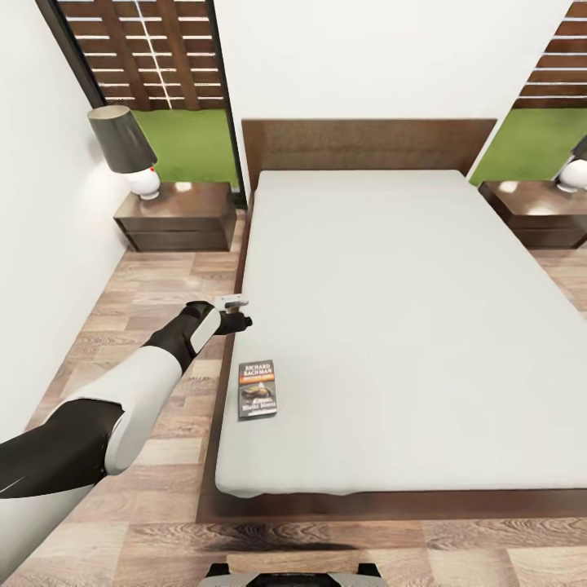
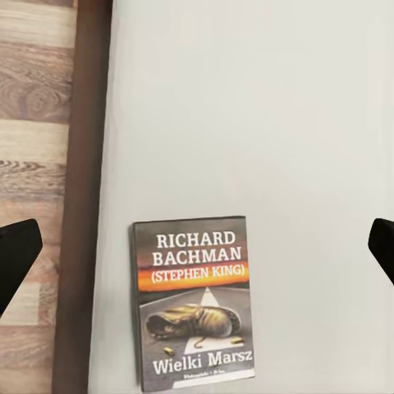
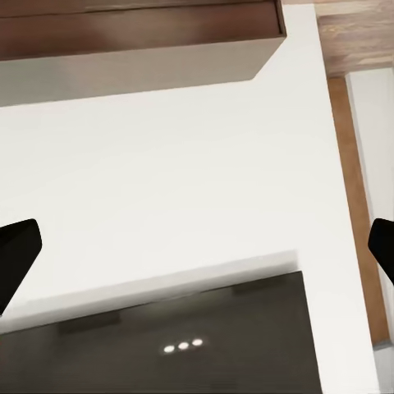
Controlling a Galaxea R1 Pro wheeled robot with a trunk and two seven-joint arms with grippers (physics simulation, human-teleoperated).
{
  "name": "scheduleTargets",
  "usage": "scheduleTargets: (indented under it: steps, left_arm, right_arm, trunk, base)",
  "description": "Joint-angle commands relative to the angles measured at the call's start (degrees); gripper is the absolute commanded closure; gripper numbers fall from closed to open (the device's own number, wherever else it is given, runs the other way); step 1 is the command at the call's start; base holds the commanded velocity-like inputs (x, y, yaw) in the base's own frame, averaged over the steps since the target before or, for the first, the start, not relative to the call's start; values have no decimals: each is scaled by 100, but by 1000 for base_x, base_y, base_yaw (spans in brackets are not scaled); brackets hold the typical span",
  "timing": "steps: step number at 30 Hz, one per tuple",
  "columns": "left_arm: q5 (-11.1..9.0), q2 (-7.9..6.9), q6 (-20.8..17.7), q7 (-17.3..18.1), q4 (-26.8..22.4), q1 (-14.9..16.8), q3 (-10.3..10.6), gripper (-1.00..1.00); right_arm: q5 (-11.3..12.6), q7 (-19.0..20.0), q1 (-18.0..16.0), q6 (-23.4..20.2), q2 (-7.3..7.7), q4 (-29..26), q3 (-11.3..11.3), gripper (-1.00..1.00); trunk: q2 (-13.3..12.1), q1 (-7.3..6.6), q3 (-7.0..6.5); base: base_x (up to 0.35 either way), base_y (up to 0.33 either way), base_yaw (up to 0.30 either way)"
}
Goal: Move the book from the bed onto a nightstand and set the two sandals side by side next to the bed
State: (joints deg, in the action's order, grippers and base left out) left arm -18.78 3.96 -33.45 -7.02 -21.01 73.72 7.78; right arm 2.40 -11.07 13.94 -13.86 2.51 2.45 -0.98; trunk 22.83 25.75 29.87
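Note:
The bed (image 1: 391, 326), with a light grey mattress and a dark wooden frame, fills the middle of the bedroom. The book (image 1: 257, 390) lies flat near the mattress's near left corner, cover up, with "RICHARD BACHMAN" lettering. My left gripper (image 1: 237, 313) hovers over the bed's left edge, a little beyond the book toward the headboard. In the left wrist view the book (image 2: 193, 304) lies below the open left gripper (image 2: 199, 256), whose dark fingertips (image 2: 16, 256) stand far apart. A dark nightstand (image 1: 175, 216) stands at the head's left. The right gripper (image 3: 199, 258) is open and empty. The sandals are out of view.
A second nightstand (image 1: 534, 210) stands at the bed's right. Each carries a lamp (image 1: 129, 151). A strip of wood plank floor (image 1: 155, 293) runs between the left wall and the bed. The right wrist view looks at a white surface (image 3: 164, 180) and a dark panel (image 3: 180, 345).

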Motion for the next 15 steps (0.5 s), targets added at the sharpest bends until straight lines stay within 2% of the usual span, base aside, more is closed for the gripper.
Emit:
scheduleTargets:
  steps: [1, 15]
  left_arm:
    - [-60, -1, -22, -46, -9, 2, 41, -100]
    - [-56, 7, -20, -46, -9, 2, 47, -100]
  right_arm:
    - [24, -16, 15, -16, -1, -8, -7, -100]
    - [24, -11, 112, -20, -5, -8, -7, -100]
  trunk:
    - [9, 3, 16]
    - [9, 3, 149]
  base:
    - [0, 0, 0]
    - [0, 0, 0]
